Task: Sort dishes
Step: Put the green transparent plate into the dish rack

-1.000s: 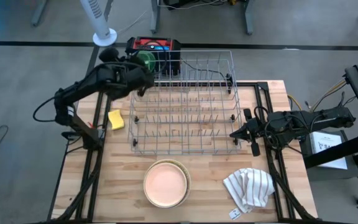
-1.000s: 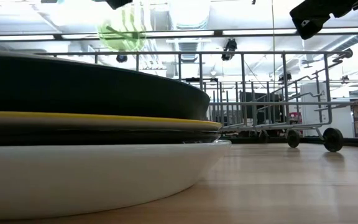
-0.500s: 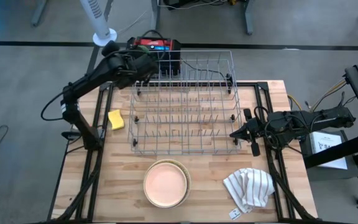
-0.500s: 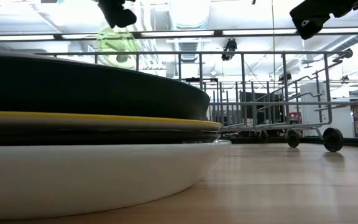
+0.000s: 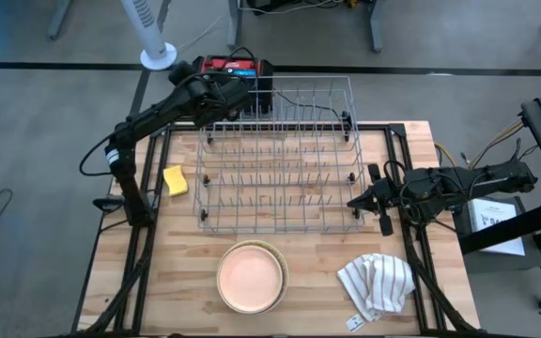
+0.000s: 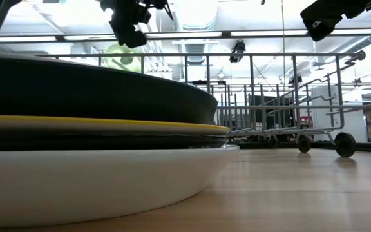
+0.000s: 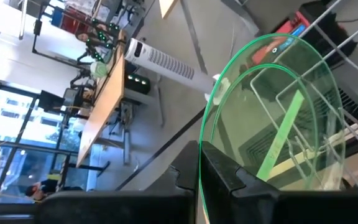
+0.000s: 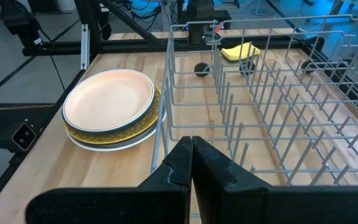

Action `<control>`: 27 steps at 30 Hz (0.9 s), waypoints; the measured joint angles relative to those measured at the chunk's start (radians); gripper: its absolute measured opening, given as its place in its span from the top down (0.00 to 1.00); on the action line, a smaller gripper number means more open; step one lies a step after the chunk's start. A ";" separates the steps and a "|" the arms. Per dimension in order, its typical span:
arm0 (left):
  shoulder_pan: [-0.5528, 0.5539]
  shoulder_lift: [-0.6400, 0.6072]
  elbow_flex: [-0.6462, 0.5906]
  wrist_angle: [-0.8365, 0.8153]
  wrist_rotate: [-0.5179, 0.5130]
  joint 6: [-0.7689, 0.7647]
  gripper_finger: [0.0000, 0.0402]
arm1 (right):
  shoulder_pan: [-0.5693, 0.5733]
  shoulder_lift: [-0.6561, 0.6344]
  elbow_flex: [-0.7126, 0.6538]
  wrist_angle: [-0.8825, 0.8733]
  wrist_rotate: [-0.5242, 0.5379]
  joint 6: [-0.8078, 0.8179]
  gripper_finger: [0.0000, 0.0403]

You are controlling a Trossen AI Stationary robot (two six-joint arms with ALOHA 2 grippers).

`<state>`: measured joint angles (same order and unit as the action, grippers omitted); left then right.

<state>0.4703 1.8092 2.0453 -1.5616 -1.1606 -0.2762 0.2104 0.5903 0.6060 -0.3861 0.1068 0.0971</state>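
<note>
**Green plate up at the rack's far corner**

Left gripper (image 7: 213,180) is clamped on the rim of one round, see-through lime-green plastic plate (image 7: 272,118), held on edge over the far left corner of the single silver wire dish rack (image 5: 280,155). One squishy yellow sponge (image 5: 176,180) sits below it. Nearer, one stack of round dishes (image 5: 251,276), smooth peach plate on top. Right gripper (image 8: 191,163), fingers pressed together and empty, waits beside the rack's right end, one rumpled striped cloth (image 5: 377,283) nearby.
</note>
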 joint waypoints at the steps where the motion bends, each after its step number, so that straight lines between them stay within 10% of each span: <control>1: 0.002 0.006 0.000 0.000 0.000 0.001 1.00 | 0.000 0.000 0.000 0.000 0.000 0.000 1.00; 27: 0.028 0.119 0.000 -0.006 0.026 -0.036 1.00 | 0.001 0.000 0.000 -0.007 0.000 0.005 1.00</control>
<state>0.4978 1.9278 2.0453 -1.5677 -1.1343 -0.3125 0.2111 0.5907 0.6056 -0.3927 0.1066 0.1017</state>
